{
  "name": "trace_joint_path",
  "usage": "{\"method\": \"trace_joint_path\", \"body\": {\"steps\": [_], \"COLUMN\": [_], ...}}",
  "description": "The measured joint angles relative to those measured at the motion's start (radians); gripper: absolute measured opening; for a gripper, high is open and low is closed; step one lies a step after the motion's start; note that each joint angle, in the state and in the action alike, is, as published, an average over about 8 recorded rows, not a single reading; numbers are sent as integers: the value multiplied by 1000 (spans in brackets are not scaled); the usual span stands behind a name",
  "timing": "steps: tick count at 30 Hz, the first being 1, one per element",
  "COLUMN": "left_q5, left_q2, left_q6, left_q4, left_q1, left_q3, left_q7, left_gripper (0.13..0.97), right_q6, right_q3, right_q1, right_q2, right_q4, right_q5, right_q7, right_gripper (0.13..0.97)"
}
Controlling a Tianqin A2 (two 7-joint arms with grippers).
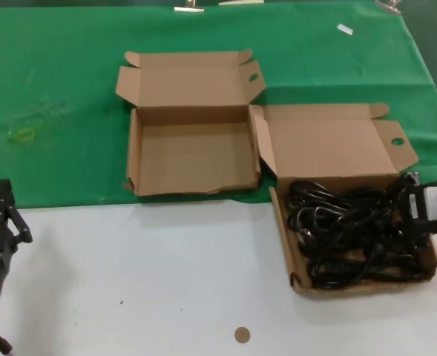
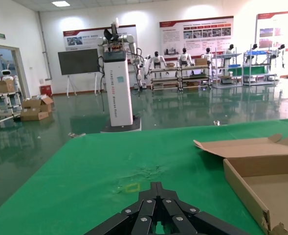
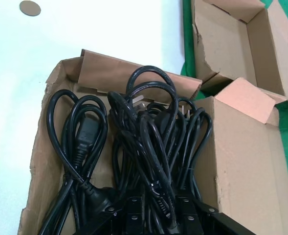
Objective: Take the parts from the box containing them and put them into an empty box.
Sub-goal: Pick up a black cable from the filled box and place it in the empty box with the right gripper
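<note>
1. The left pincer (image 1: 3, 204) is parked at the counter's near left corner, over the smooth white surface; its black linked fingers meet in a point, pressed together on nothing.
2. The counter (image 1: 129, 274) is glossy white in front and covered with green felt-like cloth (image 1: 70, 74) behind.
3. The empty box (image 1: 192, 159), shallow brown corrugated cardboard, lies open at the cloth's near edge, its hinged lid folded back, with an oval hole in the ear flap.
4. Just beside it on the right sits the box containing them (image 1: 333, 144), the same cardboard, with a round hole in its ear flap.
5. The parts (image 1: 355, 233), glossy black coiled power cords with moulded plugs, fill its tray in a tangle.
6. The right pincer (image 1: 415, 208) is at that tray's right edge, down among the cords; I cannot tell how its fingers stand.
</note>
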Motion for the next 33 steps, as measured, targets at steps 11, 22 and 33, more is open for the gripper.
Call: {"method": "trace_joint_path", "body": {"steps": [11,22,33], "left_q5": [0,0,0], "left_q2": [0,0,0], "left_q6": [0,0,0], "left_q4": [0,0,0], "left_q1": [0,0,0], "left_q3": [0,0,0], "left_q7": [0,0,0], "left_gripper": [144,144,144], "right_q6": [-41,-102,-106], "right_q3": [10,-16,-82], "right_q1": [39,159,308], "right_q2": [8,-46,-197], "right_q4": [55,67,-21], "right_q5": [-18,-60,-153], "right_q7": [44,72,90], "right_gripper": [239,233,232]}}
